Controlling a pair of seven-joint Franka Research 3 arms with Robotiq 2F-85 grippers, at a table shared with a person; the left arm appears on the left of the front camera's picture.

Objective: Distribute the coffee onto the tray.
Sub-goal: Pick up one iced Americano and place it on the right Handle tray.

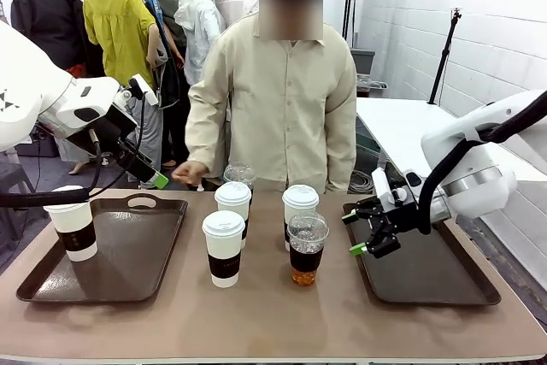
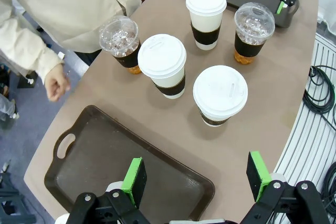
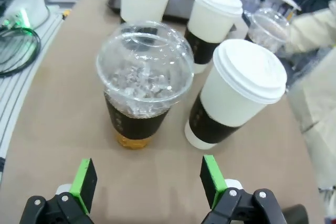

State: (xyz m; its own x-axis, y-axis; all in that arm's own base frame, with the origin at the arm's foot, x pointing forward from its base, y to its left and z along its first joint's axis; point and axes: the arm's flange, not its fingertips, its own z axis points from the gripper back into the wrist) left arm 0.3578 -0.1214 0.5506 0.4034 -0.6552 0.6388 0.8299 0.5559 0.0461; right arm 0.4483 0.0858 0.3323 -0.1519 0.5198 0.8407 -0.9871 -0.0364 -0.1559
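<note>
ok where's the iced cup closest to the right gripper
In the front view the clear dome-lidded cup stands mid-table, just left of the right tray and in front of a white lidded cup.

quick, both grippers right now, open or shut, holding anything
Left gripper: open, empty, over the brown tray.
Right gripper: open, empty, facing the clear dome-lidded cup.
</note>
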